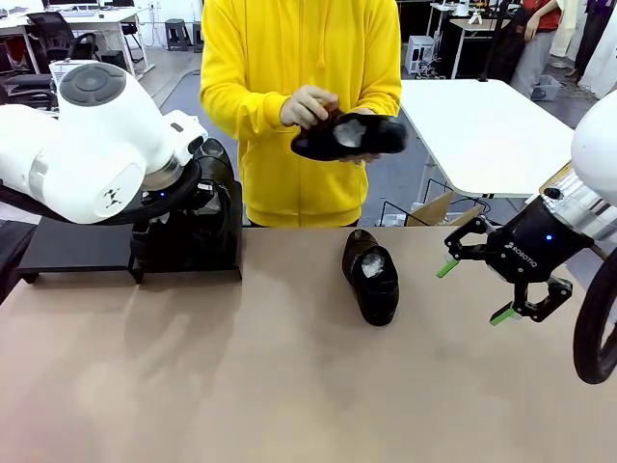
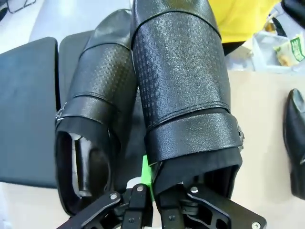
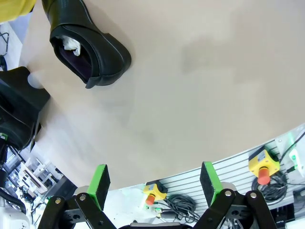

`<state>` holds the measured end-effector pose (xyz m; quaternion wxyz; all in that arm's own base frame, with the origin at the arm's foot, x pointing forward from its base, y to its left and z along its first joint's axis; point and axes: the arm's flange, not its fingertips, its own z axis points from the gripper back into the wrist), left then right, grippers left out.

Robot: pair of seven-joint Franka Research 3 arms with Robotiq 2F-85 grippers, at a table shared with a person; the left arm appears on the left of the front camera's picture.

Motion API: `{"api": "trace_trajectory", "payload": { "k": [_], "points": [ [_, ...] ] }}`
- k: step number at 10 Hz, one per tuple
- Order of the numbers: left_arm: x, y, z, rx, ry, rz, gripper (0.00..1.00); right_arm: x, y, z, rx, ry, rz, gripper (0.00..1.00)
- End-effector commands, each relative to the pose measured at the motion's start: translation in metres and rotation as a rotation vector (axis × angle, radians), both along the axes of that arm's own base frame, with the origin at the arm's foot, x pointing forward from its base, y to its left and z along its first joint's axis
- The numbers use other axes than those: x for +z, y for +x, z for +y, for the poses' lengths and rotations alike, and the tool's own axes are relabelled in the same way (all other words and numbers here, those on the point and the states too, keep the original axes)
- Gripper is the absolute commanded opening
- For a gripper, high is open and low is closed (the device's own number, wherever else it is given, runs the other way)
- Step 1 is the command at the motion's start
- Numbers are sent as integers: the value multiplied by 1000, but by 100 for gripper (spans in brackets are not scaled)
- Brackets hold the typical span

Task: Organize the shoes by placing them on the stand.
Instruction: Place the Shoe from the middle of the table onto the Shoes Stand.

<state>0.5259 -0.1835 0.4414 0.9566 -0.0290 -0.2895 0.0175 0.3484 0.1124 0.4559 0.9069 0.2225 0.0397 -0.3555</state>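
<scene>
Stand (image 1: pixel 72 249) — far left of table (image 1: pixel 289 386); stand shoe (image 2: pixel 93 114) lies on it.
Left gripper (image 2: pixel 153 183) — clenched on the collar of the held shoe (image 2: pixel 183 81), which sits just right of the stand shoe, over the stand.
Table shoe (image 1: pixel 373 275) — mid-table, paper inside.
Hand shoe (image 1: pixel 349 137) — far side, in the person's hands (image 1: pixel 310 104).
Right gripper (image 1: pixel 474 291) — released, hovering at the right, grasping nothing.
</scene>
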Motion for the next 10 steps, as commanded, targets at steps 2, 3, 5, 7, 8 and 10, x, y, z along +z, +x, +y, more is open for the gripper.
{"api": "trace_trajectory", "payload": {
  "k": [2, 3, 5, 7, 8, 10],
  "points": [
    [-3, 15, -12, 25, -6, -19, 0, 0, 2, -1, 15, 7, -9, 100],
    [-4, 18, -14, 24, -14, -15, 0, 0, 2, -1, 15, 7, -9, 100],
    [-7, 23, -17, 23, -9, 11, 0, 0, 2, -1, 15, 7, -9, 100],
    [-10, 27, -17, 30, -8, 33, 0, 0, 2, -1, 15, 7, -9, 100],
    [-12, 29, -16, 39, -10, 41, 5, 0, 2, -1, 15, 7, -9, 100],
    [-13, 31, -16, 42, -9, 45, 44, 0, 2, -1, 15, 7, -9, 100]
  ]
}}
